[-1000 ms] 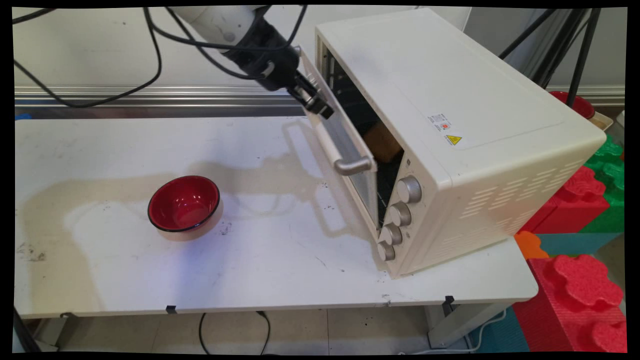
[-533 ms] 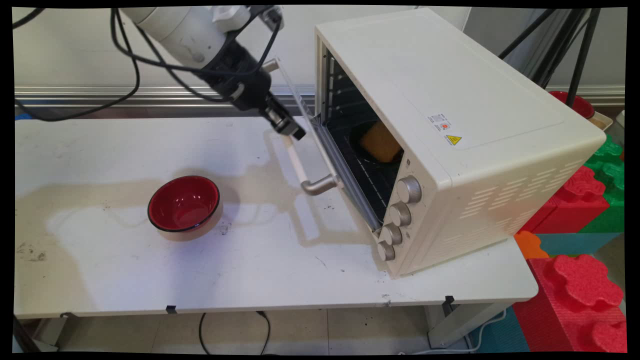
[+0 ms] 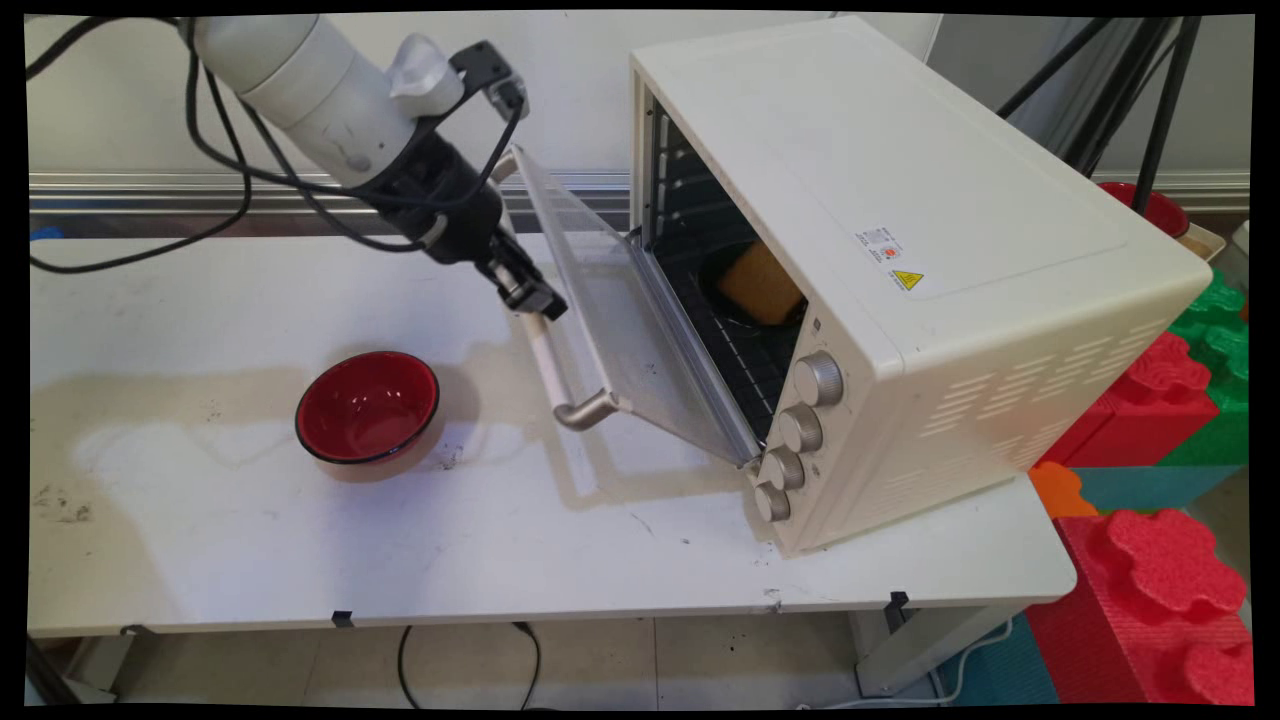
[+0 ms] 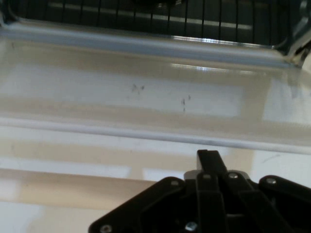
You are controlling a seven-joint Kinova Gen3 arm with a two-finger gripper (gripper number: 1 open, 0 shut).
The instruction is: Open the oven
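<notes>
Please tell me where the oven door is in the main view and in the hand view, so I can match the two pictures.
Main view: the oven door hangs half open at picture centre, sloping down-left from the oven, with the gripper at its handle.
Hand view: the oven door fills the middle as a wide pale band above the gripper.
Shared landmark: the oven's wire rack.

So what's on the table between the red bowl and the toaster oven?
In the main view, the oven's open door, with the gripper at its handle.
</notes>
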